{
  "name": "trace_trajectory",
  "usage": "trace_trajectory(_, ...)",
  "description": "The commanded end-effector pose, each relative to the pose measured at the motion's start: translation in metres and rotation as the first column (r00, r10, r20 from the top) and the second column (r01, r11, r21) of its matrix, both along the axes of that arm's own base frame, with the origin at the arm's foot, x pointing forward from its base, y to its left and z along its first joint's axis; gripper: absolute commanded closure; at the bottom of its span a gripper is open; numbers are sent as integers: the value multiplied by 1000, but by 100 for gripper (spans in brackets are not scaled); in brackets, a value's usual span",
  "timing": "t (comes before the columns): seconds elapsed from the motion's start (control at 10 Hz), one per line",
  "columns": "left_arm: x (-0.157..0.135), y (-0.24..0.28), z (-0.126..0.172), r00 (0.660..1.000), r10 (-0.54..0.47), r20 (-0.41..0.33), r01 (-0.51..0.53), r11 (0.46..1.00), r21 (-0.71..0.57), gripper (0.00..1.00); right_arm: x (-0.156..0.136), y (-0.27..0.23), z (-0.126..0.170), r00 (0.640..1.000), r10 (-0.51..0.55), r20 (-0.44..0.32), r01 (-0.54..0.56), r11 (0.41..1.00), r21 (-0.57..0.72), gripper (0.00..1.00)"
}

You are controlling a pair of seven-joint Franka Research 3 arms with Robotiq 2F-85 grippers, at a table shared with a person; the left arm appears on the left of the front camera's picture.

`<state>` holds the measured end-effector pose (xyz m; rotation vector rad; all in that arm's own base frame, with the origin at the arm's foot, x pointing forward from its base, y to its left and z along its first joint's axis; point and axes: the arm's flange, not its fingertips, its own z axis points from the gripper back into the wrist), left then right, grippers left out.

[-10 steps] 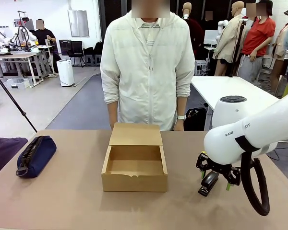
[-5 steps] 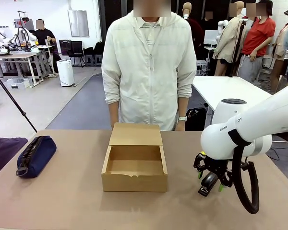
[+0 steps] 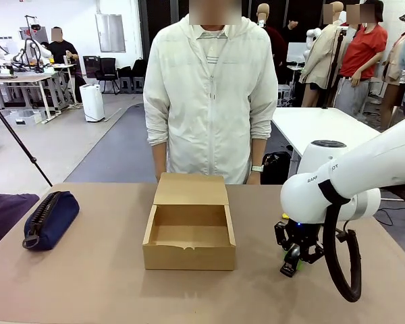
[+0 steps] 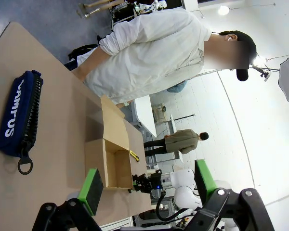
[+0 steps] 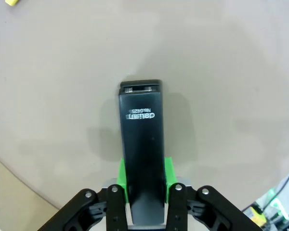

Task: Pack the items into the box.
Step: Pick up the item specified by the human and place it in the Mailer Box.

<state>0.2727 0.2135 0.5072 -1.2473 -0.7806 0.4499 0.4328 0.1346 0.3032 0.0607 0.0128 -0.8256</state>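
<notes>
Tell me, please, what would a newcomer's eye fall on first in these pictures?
First, the right gripper, low over the table on the robot's right, with its green pads against both sides of the black stapler. Next, the open cardboard box in the middle, with a person in a white jacket standing behind it. The navy pouch lies far left.

The stapler [image 5: 140, 144] is smooth black plastic with a slight sheen. The box [image 3: 189, 256], at nine o'clock of it, is matt brown cardboard. The pouch [image 3: 52, 219] is soft navy cloth with a black zipper. The table [image 3: 88, 283] top is smooth and matt. The right arm [image 3: 364, 172] wears glossy white plastic
</notes>
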Motion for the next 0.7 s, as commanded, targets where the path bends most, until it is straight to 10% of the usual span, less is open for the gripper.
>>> trace_trajectory(0.0, 2, 1, 0, 1000, -1, 27, 1, 1000, -2, 0, 4, 2, 5, 1000, 9, -6, -9, 1000, 7, 100)
trace_trajectory(0.6, 2, 1, 0, 1000, -1, 27, 1, 1000, -2, 0, -7, 14, 67, 983, 179, 30, -178, 984, -3, 100)
